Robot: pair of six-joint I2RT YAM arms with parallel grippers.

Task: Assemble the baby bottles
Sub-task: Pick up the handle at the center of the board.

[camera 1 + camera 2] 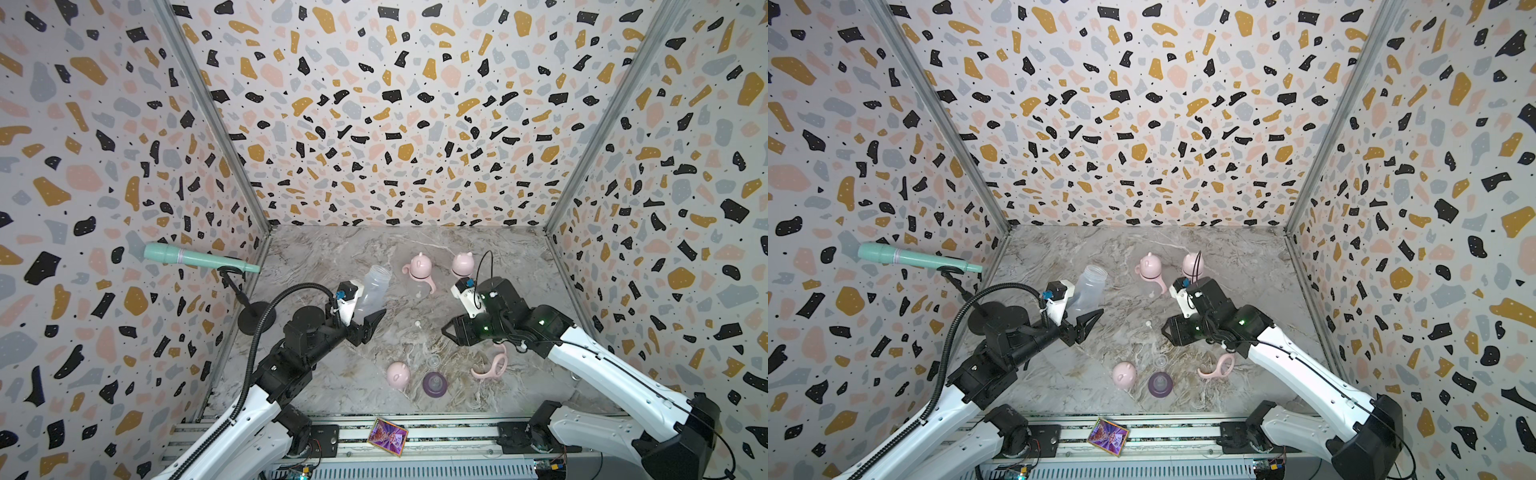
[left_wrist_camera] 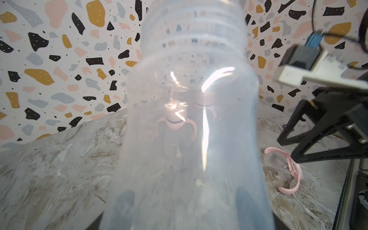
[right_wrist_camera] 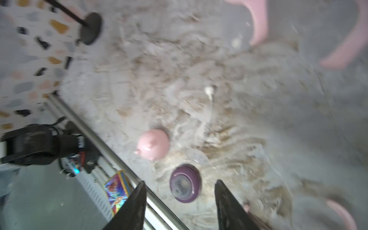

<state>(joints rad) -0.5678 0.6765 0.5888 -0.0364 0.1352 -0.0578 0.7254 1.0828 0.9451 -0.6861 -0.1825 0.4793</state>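
Clamping the clear bottle (image 1: 374, 291) in the left gripper (image 1: 368, 318), tilting its neck toward one o'clock; holding the right gripper (image 1: 451, 332) with jaws apart, empty, nearest the pink collar (image 1: 482, 373) at five o'clock.

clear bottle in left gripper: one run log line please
left gripper: holding clear bottle | right gripper: open, empty | purple teat ring: unattached

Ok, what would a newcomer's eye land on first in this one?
First, the clear plastic bottle, held tilted above the marble table by the left gripper; it fills the left wrist view. At the back stand two bottles with pink eared dome caps. Near the front, a loose pink dome cap, purple teat ring and pink two-handled collar lie close to the open right gripper.
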